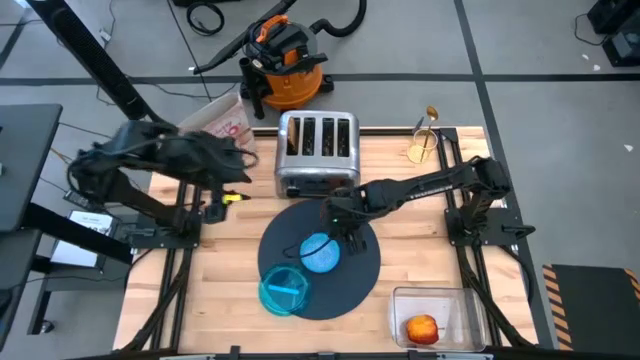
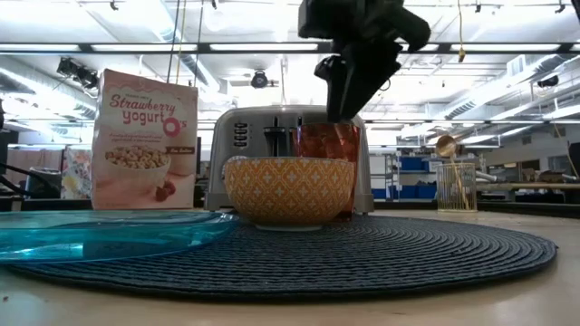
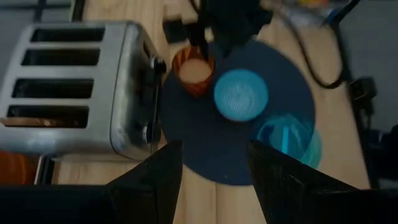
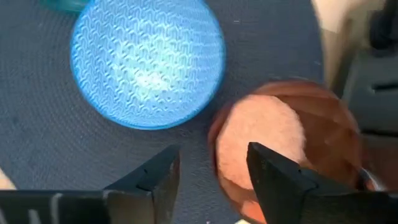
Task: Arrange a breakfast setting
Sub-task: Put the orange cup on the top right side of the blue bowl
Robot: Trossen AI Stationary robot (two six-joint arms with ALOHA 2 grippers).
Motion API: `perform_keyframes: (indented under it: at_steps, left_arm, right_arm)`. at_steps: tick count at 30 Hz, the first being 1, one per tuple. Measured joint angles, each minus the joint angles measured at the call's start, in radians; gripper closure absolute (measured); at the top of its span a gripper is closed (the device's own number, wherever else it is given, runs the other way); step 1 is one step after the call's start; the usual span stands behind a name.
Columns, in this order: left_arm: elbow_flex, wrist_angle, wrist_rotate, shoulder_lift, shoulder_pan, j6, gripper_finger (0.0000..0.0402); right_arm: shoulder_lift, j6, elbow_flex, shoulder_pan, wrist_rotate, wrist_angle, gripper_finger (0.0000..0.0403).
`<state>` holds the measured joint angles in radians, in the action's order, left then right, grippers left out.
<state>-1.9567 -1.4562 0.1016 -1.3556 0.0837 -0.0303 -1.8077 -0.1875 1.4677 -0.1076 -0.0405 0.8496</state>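
The right gripper (image 1: pixel 338 212) hangs over the copper cup (image 4: pixel 283 146), fingers spread and clasping nothing I can see. The cup stands on the mat (image 1: pixel 355 270), just beside the blue bowl (image 1: pixel 320 253), toaster side. A crooked pinch could tip it into that bowl.

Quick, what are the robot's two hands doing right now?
Left gripper: open, holding nothing, near the cereal box.
Right gripper: open above the copper cup.
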Motion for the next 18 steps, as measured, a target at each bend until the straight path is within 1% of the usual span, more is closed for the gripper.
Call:
perform_keyframes:
  at_steps: [3, 7, 13, 18]
  left_arm:
    - [0.000, 0.011, 0.006, 0.044, 0.000, -0.011, 0.0219]
    - [0.000, 0.020, 0.021, 0.095, -0.002, -0.012, 0.0219]
    - [0.001, 0.021, 0.051, 0.123, -0.002, -0.010, 0.0219]
    - [0.001, 0.018, 0.056, 0.129, -0.002, -0.011, 0.0219]
  right_arm:
    - [-0.025, -0.028, 0.000, 0.008, 0.007, -0.006, 0.0237]
    - [-0.027, -0.043, 0.000, 0.009, 0.008, -0.021, 0.0264]
    - [-0.030, -0.043, 0.000, 0.013, 0.037, -0.019, 0.0309]
    - [-0.040, -0.021, 0.000, 0.019, 0.042, -0.020, 0.0338]
